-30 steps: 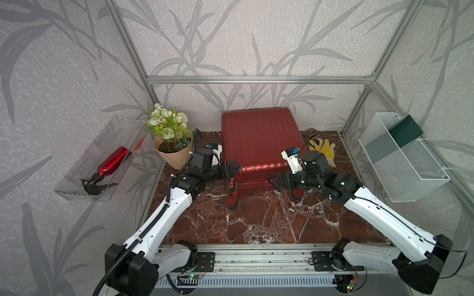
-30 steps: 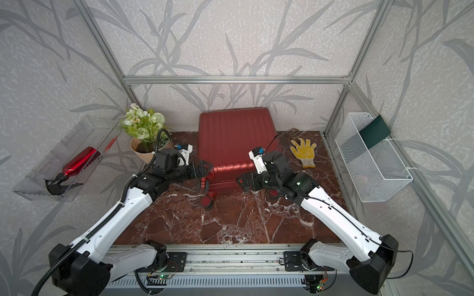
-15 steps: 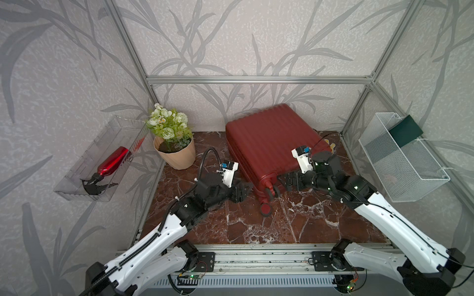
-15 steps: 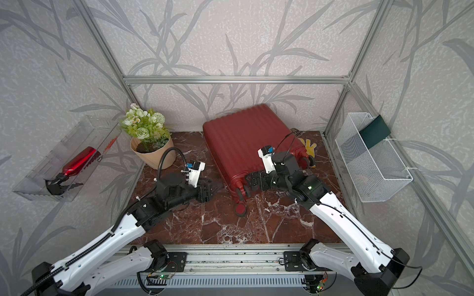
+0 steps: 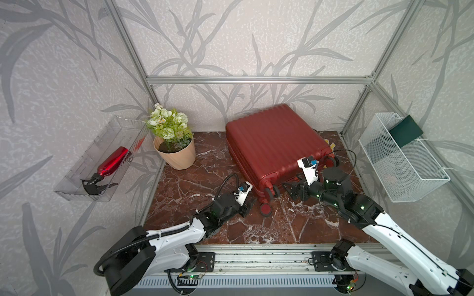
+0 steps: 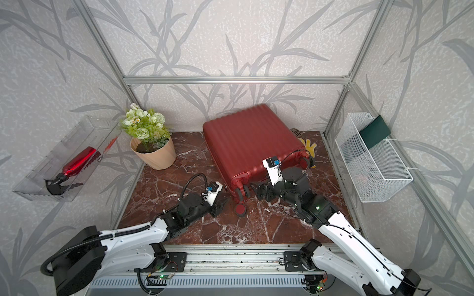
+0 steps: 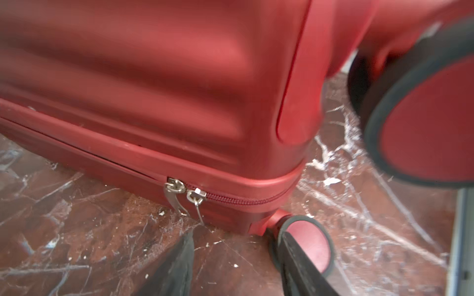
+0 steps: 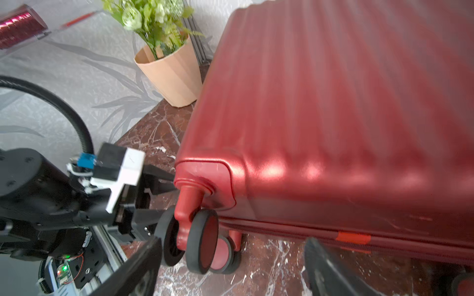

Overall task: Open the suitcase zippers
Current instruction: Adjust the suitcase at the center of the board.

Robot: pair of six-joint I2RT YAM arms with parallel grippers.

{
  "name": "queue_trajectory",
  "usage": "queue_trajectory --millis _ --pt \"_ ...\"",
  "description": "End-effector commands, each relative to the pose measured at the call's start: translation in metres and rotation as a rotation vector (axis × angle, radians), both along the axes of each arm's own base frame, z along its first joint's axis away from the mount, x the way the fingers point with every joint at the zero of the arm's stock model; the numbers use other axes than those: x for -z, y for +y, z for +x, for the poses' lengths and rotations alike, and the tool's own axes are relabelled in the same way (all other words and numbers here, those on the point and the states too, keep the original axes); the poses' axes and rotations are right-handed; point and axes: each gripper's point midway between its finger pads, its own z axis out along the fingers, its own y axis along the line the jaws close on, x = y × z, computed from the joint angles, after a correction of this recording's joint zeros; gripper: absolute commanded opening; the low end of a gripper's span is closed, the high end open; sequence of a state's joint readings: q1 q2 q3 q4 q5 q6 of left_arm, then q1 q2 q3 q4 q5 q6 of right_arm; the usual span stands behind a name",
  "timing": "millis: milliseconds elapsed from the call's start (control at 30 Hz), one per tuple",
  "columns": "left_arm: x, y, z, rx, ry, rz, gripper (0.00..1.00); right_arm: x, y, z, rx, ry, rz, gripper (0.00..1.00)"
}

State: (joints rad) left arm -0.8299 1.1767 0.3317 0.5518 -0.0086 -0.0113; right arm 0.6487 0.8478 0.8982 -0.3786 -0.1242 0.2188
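- Reddish-brown marble-patterned bench (image 5: 210, 179) fills the floor of a cell with leaf-print walls and a metal frame.
- The suitcase (image 5: 274, 143) (image 6: 251, 143) lies flat on one ribbed face in the back-right part of the bench. It is turned at an angle, with its wheeled end toward the front edge.
- Two wheels (image 5: 270, 191) at its near corner show in both top views. The lower one (image 5: 266, 208) rests on the bench.
- In the left wrist view the zippers (image 7: 243, 202) run along the seam low on the side wall. Two silver pulls (image 7: 174, 187) sit side by side close to that corner and hang down.
- From the pulls to the corner the teeth are closed. Past the pulls the picture is too blurred to tell.
- The left claw (image 5: 250, 203) (image 7: 237, 238) is low over the bench, just beside the wheeled corner. It is released: its fingers (image 7: 179, 264) stand apart with nothing between them, short of the pulls.
- The right claw (image 5: 291, 191) (image 8: 233, 243) is on the other side of the same corner, near the wheels. It is released too, fingers spread wide and grasping nothing.
- A flower pot (image 5: 177, 153) stands near the back-left corner.
- A yellow glove (image 6: 309, 146) peeks out behind the suitcase toward the right edge.
- A clear tray (image 5: 77, 184) on the left wall holds a red bottle (image 5: 112, 162).
- A white wire basket (image 5: 402, 159) hangs on the right wall.
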Motion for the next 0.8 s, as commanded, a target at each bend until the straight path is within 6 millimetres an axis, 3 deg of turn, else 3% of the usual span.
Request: queue_trajectory --millis 0,133,400,533,767 --pt "-0.021 -0.006 0.014 0.009 -0.173 0.012 0.50 -0.027 0.002 0.001 -0.017 -0.096 0.048 0.87" --pt "-0.012 0.001 0.022 -0.039 -0.192 0.005 0.49 -0.028 0.001 -0.005 -0.028 -0.096 0.071 0.87" --pt "-0.019 0.006 0.036 -0.082 -0.269 -0.089 0.46 -0.035 -0.002 -0.018 -0.051 -0.145 0.132 0.84" --pt "-0.023 -0.010 0.039 -0.016 -0.310 -0.179 0.43 -0.035 -0.005 -0.022 -0.053 -0.146 0.138 0.83" --pt "-0.009 -0.034 0.036 0.102 -0.291 -0.167 0.28 -0.022 -0.005 -0.030 -0.081 -0.086 0.107 0.82"
